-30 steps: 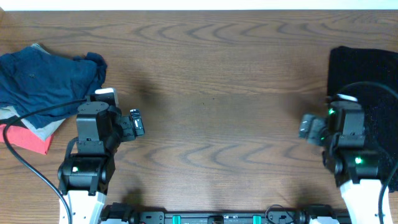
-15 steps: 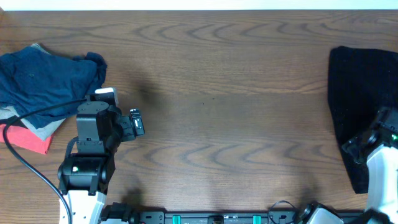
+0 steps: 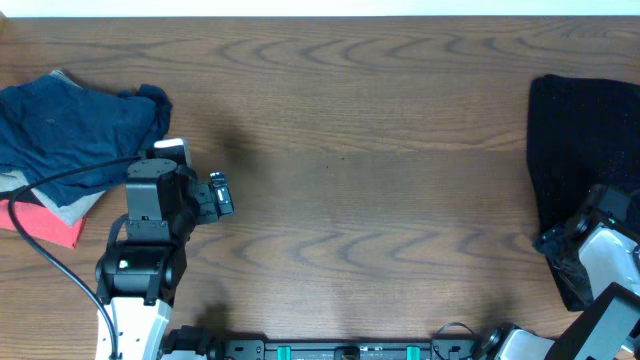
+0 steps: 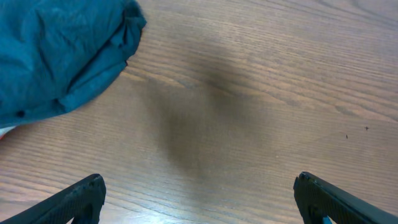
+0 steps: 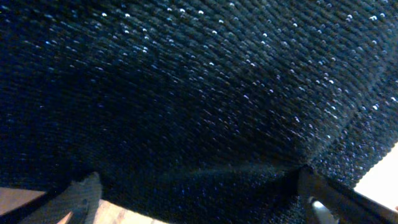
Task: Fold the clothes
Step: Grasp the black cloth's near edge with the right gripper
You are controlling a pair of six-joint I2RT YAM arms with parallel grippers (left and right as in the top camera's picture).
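A crumpled blue garment (image 3: 75, 130) lies at the far left on a pile with a grey piece and a red piece (image 3: 45, 222); its edge shows in the left wrist view (image 4: 59, 53). A black knitted garment (image 3: 580, 140) lies flat at the right edge and fills the right wrist view (image 5: 186, 93). My left gripper (image 3: 222, 195) is open and empty over bare wood (image 4: 199, 199), right of the blue pile. My right gripper (image 3: 560, 245) is open with its fingers (image 5: 199, 199) spread over the near edge of the black garment, close to the cloth.
The brown wooden table (image 3: 350, 150) spans the view. A black cable (image 3: 50, 180) runs from the left arm over the clothes pile. The arm bases (image 3: 350, 350) sit along the front edge.
My right arm has swung from the table's inner right side to the far right, down onto the near edge of the black garment. The left arm has barely moved.
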